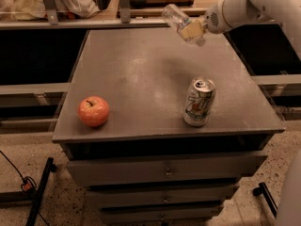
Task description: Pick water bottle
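Bottle point(175, 17): clear plastic, held off the worktop point(136, 74) above its far right part. It was tilted, with the free end pointing up and toward the left of the view. I could not tell which end carried the cap.

Gripper point(192, 30): at the bottle's lower end, jaws closed around the body. It hung from the white arm point(254, 6) that reached in from the upper right.

Can point(199, 101): upright near the front right of the worktop, well apart from the bottle and below it in the view.

Apple point(93, 111): red-orange, stem up, near the front left edge and well apart from the can.

Drawers point(164, 173): stacked under the worktop, all shut.
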`<state>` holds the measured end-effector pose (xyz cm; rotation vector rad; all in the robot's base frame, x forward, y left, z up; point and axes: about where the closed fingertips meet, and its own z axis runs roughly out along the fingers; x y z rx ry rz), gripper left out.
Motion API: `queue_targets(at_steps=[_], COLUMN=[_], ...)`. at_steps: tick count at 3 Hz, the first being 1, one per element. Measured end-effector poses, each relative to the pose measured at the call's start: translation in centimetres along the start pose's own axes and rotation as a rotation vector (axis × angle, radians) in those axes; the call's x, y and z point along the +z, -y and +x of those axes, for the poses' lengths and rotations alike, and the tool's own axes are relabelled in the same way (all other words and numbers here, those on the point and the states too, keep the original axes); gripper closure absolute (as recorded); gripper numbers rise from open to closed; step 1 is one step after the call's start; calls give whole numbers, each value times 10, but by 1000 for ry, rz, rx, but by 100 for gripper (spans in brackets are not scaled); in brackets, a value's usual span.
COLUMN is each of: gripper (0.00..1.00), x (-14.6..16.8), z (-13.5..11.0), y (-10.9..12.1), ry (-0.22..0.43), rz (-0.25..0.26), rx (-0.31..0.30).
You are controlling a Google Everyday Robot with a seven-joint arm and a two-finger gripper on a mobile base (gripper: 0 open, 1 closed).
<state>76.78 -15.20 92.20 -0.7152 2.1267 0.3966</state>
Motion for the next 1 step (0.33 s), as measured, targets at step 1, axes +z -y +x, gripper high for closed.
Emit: queue_targets(at_steps=[1], gripper=[100], x=[0], z=[-2], y=[-2], ry=[7], rz=[-9], rx=[1])
